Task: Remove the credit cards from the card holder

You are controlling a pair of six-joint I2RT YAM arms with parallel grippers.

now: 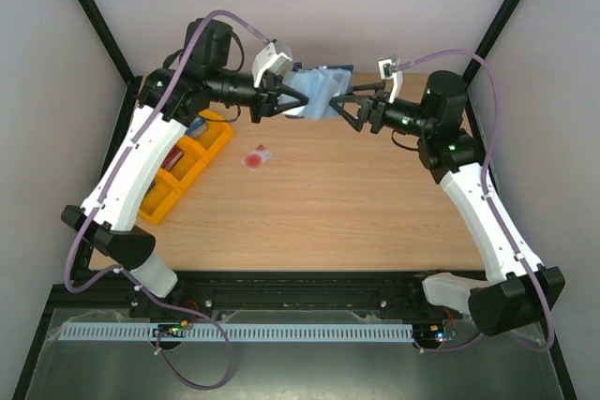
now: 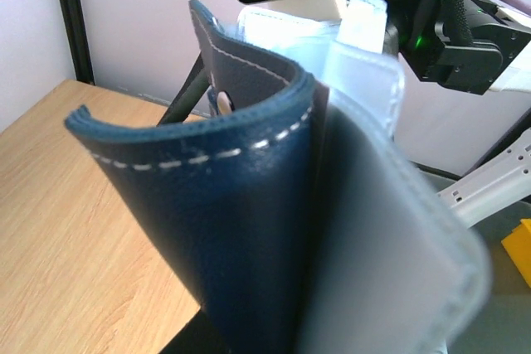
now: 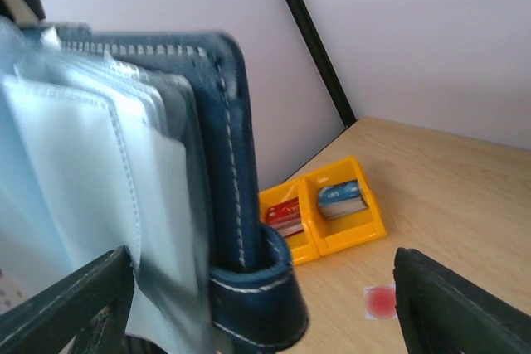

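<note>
Left gripper (image 1: 292,100) clamped on card holder (image 1: 322,89), held aloft.
Right gripper (image 1: 345,105) jaws apart at its right side; white card (image 1: 258,157) lies on table (image 1: 356,203).

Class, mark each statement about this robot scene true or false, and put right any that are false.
1. The left claw grips the card holder. True.
2. The white card with the red mark is tucked inside the holder. False: the white card lies on the table, apart from the holder.
3. The right claw is open. True.
4. The tray stands on the right arm's side of the table. False: the orange tray stands on the left arm's side.
5. Every compartment of the tray is empty. False: at least two compartments hold small items.
</note>
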